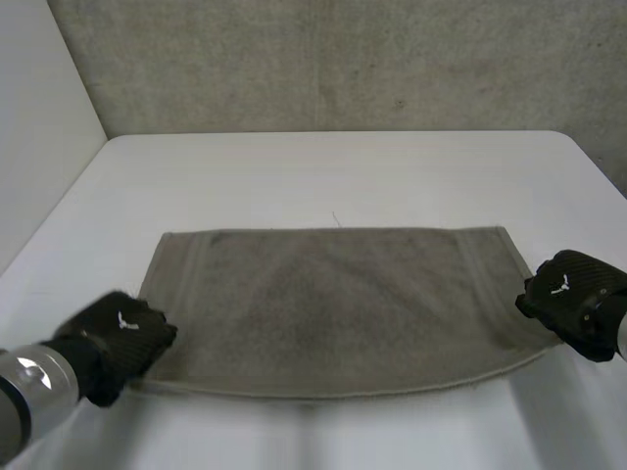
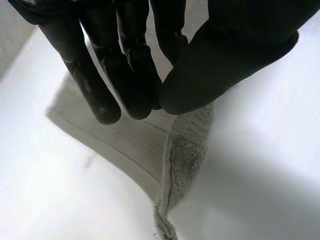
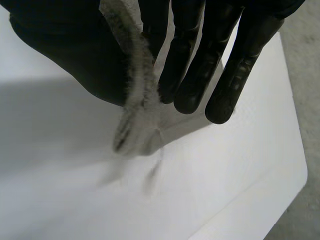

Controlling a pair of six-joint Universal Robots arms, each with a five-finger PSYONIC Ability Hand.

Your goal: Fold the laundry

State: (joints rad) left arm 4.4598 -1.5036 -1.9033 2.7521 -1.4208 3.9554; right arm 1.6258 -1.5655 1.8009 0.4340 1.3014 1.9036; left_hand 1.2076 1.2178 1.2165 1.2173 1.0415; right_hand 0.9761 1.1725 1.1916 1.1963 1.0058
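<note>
Two hands pinching towel [image 1: 333, 308] near corners: left hand [image 1: 122, 338] at 8 o'clock, right hand [image 1: 573, 294] at 4 o'clock. Towel lying flat on table [image 1: 333, 171], long axis running 9-to-3. I am judging fold going toward 12.

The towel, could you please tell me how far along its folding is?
Done: the towel lies spread flat on the table. In hand: the left hand and right hand each pinch a near corner. Left: carrying them across to make the fold.
</note>
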